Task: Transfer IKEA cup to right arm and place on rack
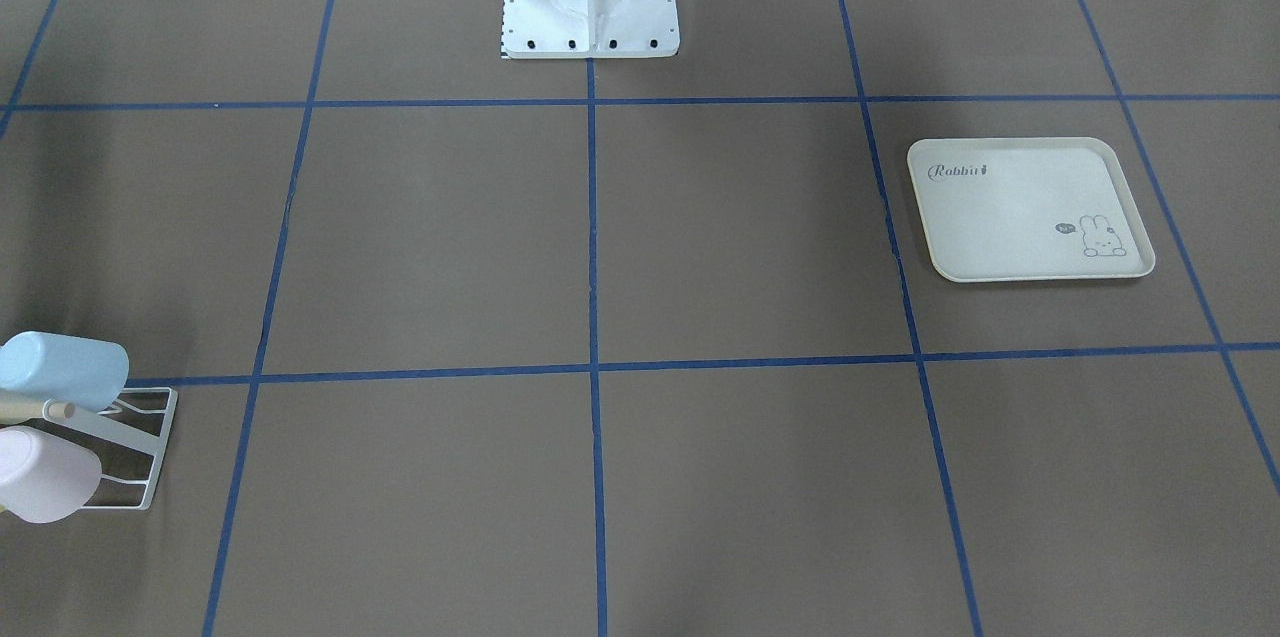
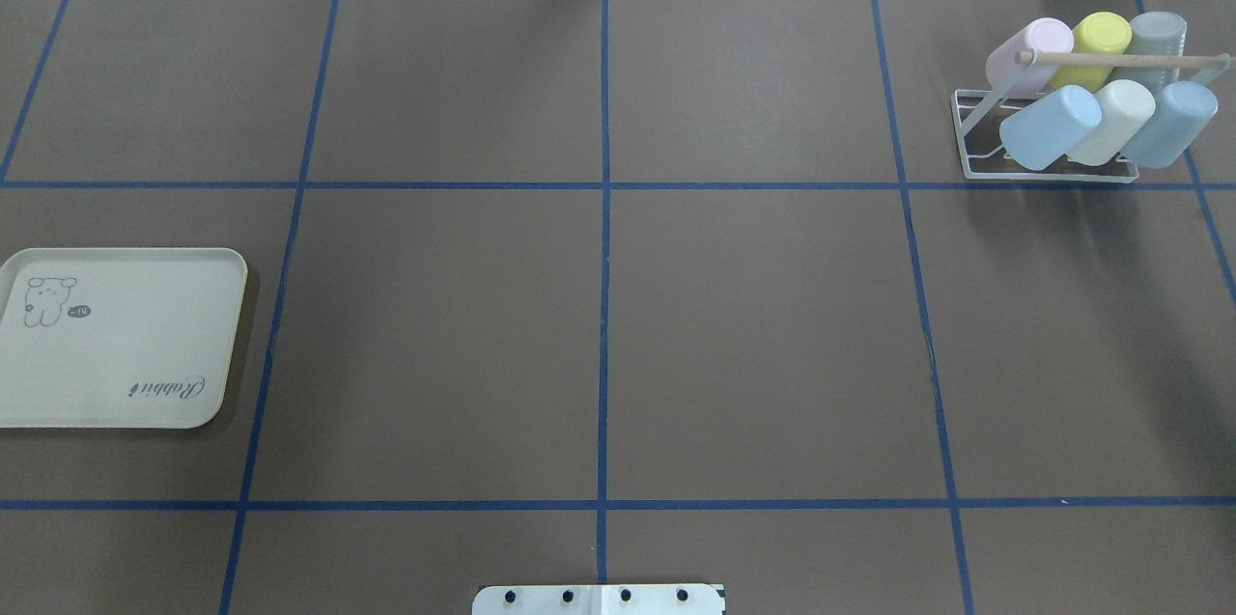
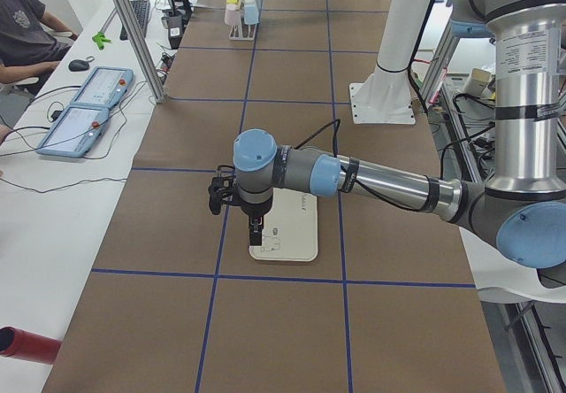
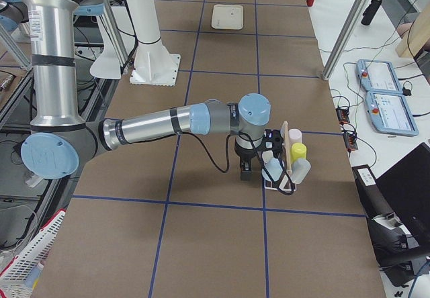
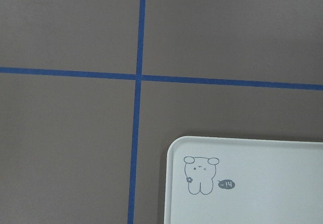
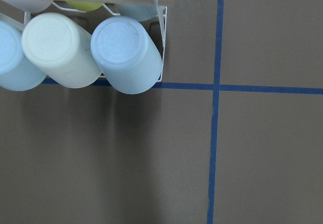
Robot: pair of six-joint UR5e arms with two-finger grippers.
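The white wire rack (image 2: 966, 127) with a wooden dowel (image 2: 1120, 61) stands at the far right of the overhead view and holds several cups: pink (image 2: 1029, 50), yellow (image 2: 1101, 36), grey, two light blue and a cream one (image 2: 1110, 118). In the exterior right view my right arm (image 4: 168, 120) reaches out, and its gripper (image 4: 245, 170) hangs just beside the rack (image 4: 285, 180); I cannot tell whether it is open. In the exterior left view my left gripper (image 3: 255, 232) hangs over the rabbit-print tray (image 3: 296, 238); I cannot tell its state. Neither wrist view shows fingers or a held cup.
The cream rabbit-print tray (image 2: 116, 354) lies bare at the left of the overhead view and shows in the left wrist view (image 5: 262, 193). The robot's white base plate (image 1: 590, 17) sits at the table's near middle. Blue tape lines grid the brown table.
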